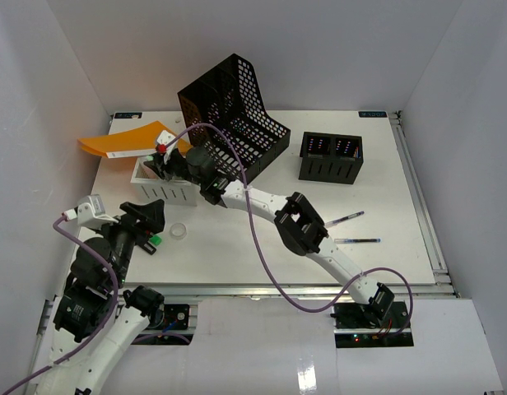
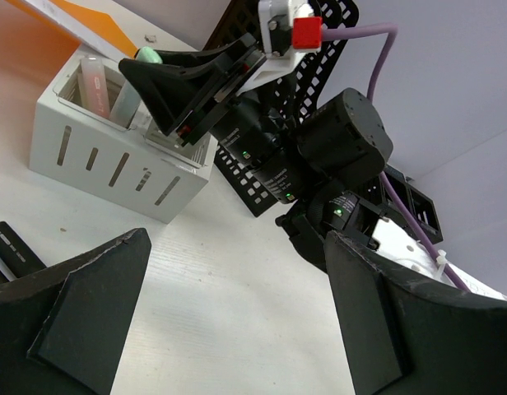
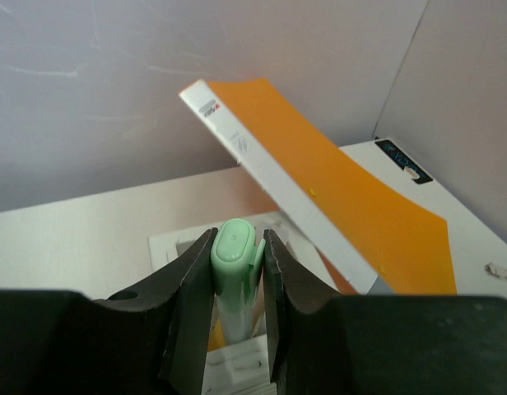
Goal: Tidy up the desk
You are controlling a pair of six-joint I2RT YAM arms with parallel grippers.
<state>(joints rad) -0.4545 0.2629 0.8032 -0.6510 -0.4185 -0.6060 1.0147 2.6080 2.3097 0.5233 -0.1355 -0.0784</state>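
Near-left edge of the tabletop (image 1: pixel 212 255): left hand (image 2: pixel 237 329) spread wide, nothing in it. Farther in, toward the far-left corner, right hand (image 3: pixel 237 259) pinches a mint marker (image 3: pixel 234 284). Its axis is roughly upright, directly over the white organiser (image 2: pixel 113 164). We judge a short straight drop is needed, and the right hand is nearer. Behind leans an orange folder (image 3: pixel 344 206); we can't read its spine print.

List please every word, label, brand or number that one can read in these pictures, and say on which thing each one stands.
No text is legible.
On the white edge of the orange booklet: small print with a red mark, too small to read.
On a corner of the desk: a dark label, blurred.
On the green marker: no print visible.
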